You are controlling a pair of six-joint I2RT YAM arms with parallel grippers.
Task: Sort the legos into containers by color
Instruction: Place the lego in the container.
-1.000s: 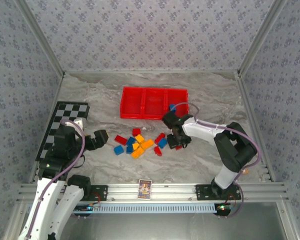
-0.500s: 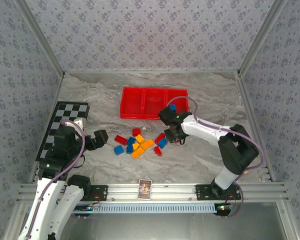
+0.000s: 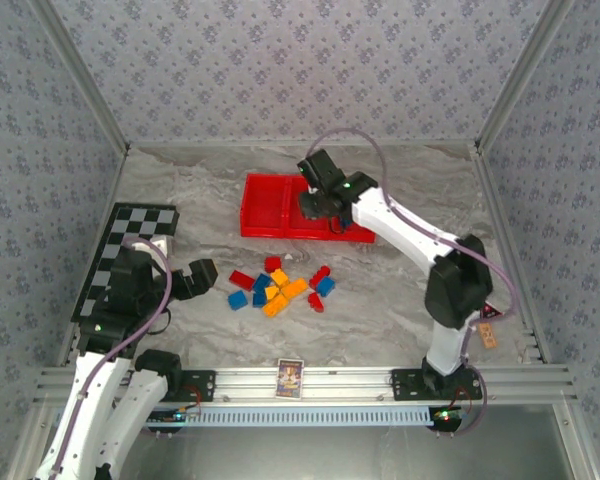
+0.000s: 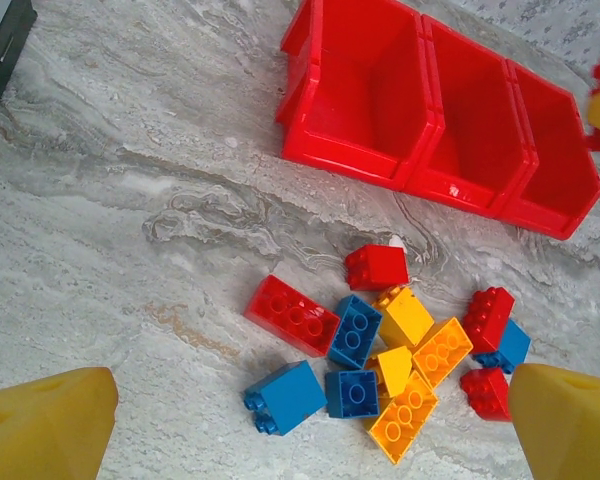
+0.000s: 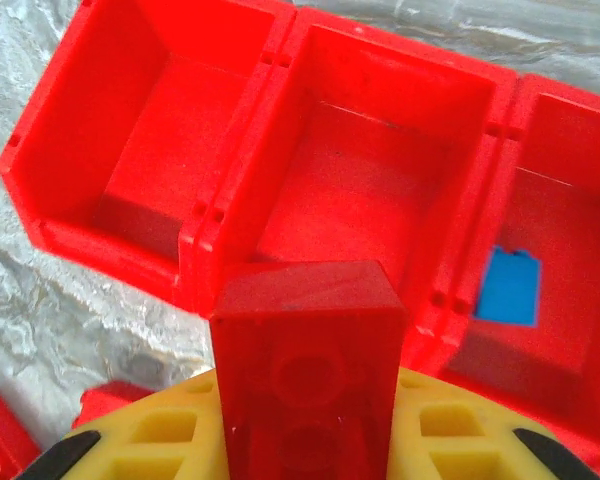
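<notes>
The legos (image 3: 280, 284) lie in a loose pile of red, blue and orange-yellow bricks at mid-table, also seen in the left wrist view as the pile (image 4: 390, 355). My left gripper (image 3: 202, 277) hangs open to the left of the pile, its yellow fingertips (image 4: 42, 428) wide apart above the bricks. The red three-compartment tray (image 3: 263, 222) stands behind the pile. My right gripper (image 3: 318, 205) hovers over the tray, shut on a red brick (image 5: 305, 370) above the front wall of the middle compartment (image 5: 380, 150). One blue brick (image 5: 508, 287) lies in the right compartment.
A black-and-white checkered board (image 3: 130, 250) lies at the left edge behind my left arm. A small printed card (image 3: 290, 378) leans on the aluminium rail at the near edge. Patterned walls close in the table on three sides.
My right gripper closed on a red brick at the pile's right side, then lifted it and swung back and left over the tray. The left arm has stayed still.
</notes>
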